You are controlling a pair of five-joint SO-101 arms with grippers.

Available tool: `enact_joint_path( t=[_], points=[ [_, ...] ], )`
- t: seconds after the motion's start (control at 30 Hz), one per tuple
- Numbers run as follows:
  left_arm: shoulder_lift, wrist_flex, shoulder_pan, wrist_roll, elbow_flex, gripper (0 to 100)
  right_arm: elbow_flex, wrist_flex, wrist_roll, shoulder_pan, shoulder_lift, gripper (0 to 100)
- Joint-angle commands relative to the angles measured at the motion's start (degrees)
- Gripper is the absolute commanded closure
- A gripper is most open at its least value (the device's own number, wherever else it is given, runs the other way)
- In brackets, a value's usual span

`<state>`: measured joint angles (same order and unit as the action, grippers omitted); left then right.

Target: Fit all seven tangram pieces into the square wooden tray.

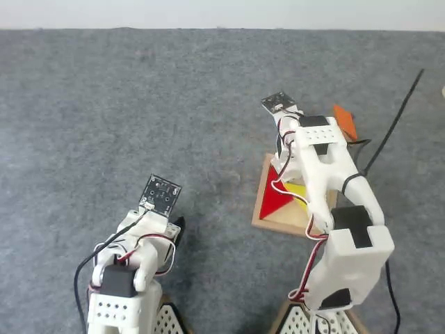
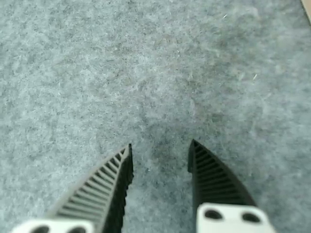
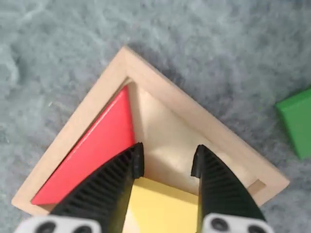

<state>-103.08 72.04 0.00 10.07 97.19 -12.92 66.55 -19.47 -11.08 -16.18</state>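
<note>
Fingers, left (image 2: 109,194): apart, over carpet. Fingers, right (image 3: 109,191): closed on yellow piece (image 3: 163,208) above tray (image 3: 204,121). Red piece (image 3: 92,155) seated; green piece (image 3: 296,121) outside. Early stage; most pieces outstanding.

red piece (image 3: 97,150), yellow piece (image 3: 160,206), green piece (image 3: 297,121), tan tray (image 3: 73,136).

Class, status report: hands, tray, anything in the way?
Left hand open over carpet. Right hand over tray; red piece in, yellow piece at hand. Green piece outside.

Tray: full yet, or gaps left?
Not full. In the right wrist view the tray holds a red piece with bare wood beside it, and a green piece lies outside on the carpet.
</note>
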Motion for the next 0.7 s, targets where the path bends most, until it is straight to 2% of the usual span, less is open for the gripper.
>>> enact_joint_path(
  t=[0.0, 0.4, 0.67],
  points=[
    [-1.1, 0.4, -0.1, -0.4, -0.7, 82, 0.0, 2.0, 0.4, -0.9, 2.9, 83.2],
    [-1.1, 0.4, -0.1, -0.4, -0.7, 82, -0.4, 10.4, 0.5, -5.8, 11.9, 83.2],
    [-1.1, 0.4, -0.1, -0.4, -0.7, 82, -0.4, 4.4, 0.3, -1.5, 11.6, 83.2]
  ],
)
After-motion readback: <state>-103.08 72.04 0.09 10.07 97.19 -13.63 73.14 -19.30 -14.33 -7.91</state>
